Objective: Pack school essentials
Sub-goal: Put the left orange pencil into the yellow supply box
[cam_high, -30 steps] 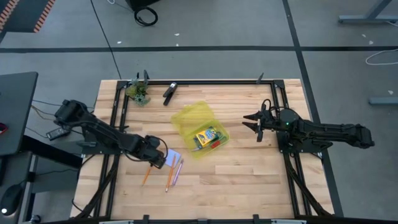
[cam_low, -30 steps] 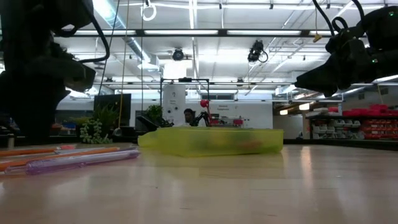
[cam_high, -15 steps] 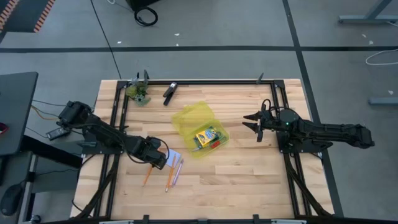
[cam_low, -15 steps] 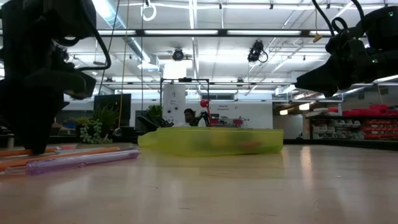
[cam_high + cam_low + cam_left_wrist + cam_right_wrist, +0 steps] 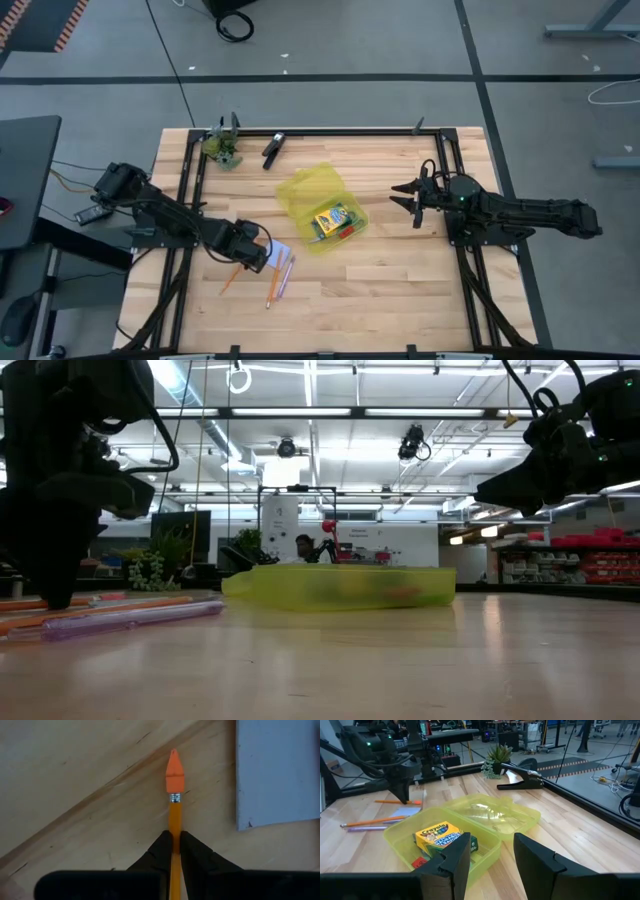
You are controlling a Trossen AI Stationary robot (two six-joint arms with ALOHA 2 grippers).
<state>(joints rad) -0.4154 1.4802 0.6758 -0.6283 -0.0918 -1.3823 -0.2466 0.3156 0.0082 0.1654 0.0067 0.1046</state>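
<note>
Packed: crayon box in yellow case.
Left: note pad, two pencils on bench.
Left gripper: fingers clamped on orange pencil.
Right gripper: fingers apart, empty, beside case.

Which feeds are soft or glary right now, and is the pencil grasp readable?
Low view: near tabletop blurred, ceiling lights glare, left arm backlit dark. Left wrist view: sharp; left end effector closed on the orange pencil, note pad beside it. Right wrist view: sheen on the yellow case lid.

Three pencils, one note pad, one crayon box, one case.
</note>
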